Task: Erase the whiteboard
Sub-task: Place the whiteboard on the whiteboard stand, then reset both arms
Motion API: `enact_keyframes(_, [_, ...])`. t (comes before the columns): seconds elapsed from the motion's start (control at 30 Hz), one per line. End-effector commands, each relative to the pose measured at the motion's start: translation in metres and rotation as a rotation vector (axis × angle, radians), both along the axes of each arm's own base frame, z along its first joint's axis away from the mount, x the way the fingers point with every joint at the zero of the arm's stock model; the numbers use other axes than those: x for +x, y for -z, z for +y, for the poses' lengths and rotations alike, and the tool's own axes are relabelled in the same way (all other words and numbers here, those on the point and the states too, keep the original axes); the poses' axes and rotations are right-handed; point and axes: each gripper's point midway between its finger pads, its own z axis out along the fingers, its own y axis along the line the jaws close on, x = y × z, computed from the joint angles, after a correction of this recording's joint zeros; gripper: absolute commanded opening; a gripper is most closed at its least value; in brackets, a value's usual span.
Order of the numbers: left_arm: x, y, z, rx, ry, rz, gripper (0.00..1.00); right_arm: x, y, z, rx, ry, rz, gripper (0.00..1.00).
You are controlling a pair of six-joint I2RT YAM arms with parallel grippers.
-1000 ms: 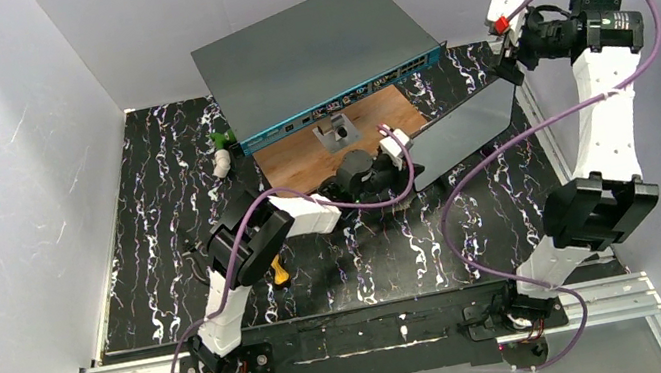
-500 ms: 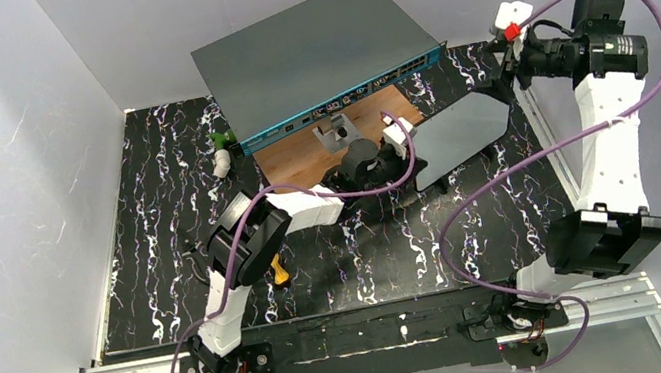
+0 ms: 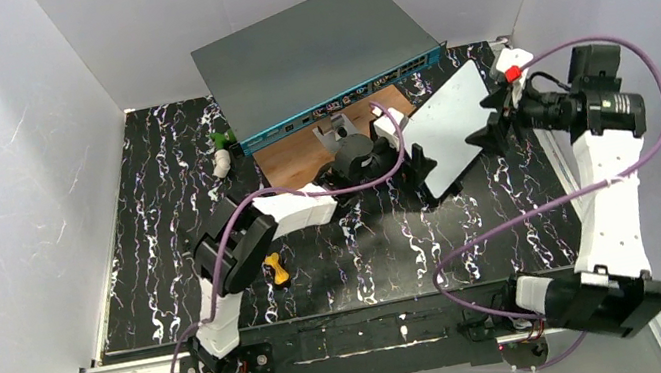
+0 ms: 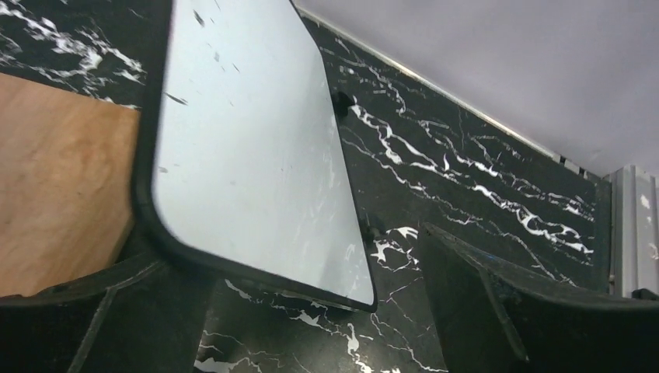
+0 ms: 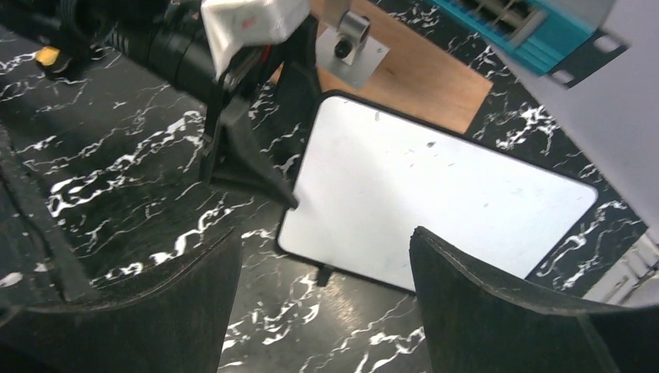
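Observation:
The whiteboard point(image 3: 446, 125) is tilted up over the black marbled table, its white face point(image 5: 435, 206) bare except for a few tiny specks. My left gripper point(image 3: 407, 162) is open at the board's near-left corner. In the left wrist view the whiteboard point(image 4: 249, 148) reaches down between the spread fingers point(image 4: 521, 311) of my left gripper point(image 4: 311, 326), and nothing is clamped. My right gripper point(image 3: 494, 116) hovers open at the board's right edge. In its own view the right gripper point(image 5: 326, 311) has only tabletop and the board's edge between its wide fingers point(image 5: 513, 311).
A large grey box with a teal front point(image 3: 313, 47) stands behind a brown wooden board point(image 3: 301, 156) that carries a small metal bracket point(image 3: 335, 131). A white and green item point(image 3: 220, 154) lies at the left. A small yellow object point(image 3: 276, 270) lies near the left arm.
The left gripper has opened and let go of the whiteboard, which has leaned further back but is still tilted up. The right arm has moved across to the board's right edge.

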Motion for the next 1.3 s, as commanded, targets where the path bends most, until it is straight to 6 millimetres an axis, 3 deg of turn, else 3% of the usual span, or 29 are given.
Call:
enact_keyframes(0.0, [-0.005, -0.071, 0.017, -0.085, -0.045, -0.081, 0.94, -0.027, 0.006, 0.009, 0.06, 0.03, 0.035, 0.84])
enact_keyframes(0.2, [-0.026, -0.065, 0.046, -0.05, -0.072, -0.057, 0.98, -0.053, 0.016, 0.012, 0.134, 0.132, 0.135, 0.85])
enact_keyframes(0.37, [-0.07, -0.047, 0.087, 0.01, -0.054, -0.03, 0.98, -0.062, 0.039, 0.006, 0.246, 0.341, 0.351, 0.88])
enact_keyframes(0.47, [-0.097, -0.029, 0.119, 0.074, -0.05, 0.018, 0.98, -0.071, 0.059, 0.007, 0.266, 0.36, 0.406, 0.88])
enact_keyframes(0.6, [-0.122, -0.027, 0.162, 0.11, -0.087, 0.045, 0.98, -0.076, 0.069, 0.008, 0.319, 0.392, 0.387, 0.87])
enact_keyframes(0.73, [-0.14, -0.034, 0.205, 0.126, -0.161, 0.076, 0.98, -0.071, 0.072, -0.009, 0.306, 0.539, 0.279, 0.88])
enact_keyframes(0.77, [-0.144, -0.044, 0.216, 0.103, -0.185, 0.067, 0.98, -0.07, 0.072, -0.013, 0.304, 0.566, 0.258, 0.88])
enact_keyframes(1.0, [-0.149, -0.074, 0.288, 0.078, -0.42, 0.077, 0.98, -0.075, 0.068, -0.006, 0.327, 0.537, 0.244, 0.87])
enact_keyframes(1.13, [-0.142, -0.078, 0.324, 0.178, -0.559, 0.11, 0.98, -0.062, 0.054, -0.022, 0.409, 0.683, 0.219, 0.88])
enact_keyframes(1.27, [-0.137, -0.075, 0.346, 0.255, -0.646, 0.187, 0.98, -0.057, 0.046, -0.032, 0.485, 0.794, 0.223, 0.88])
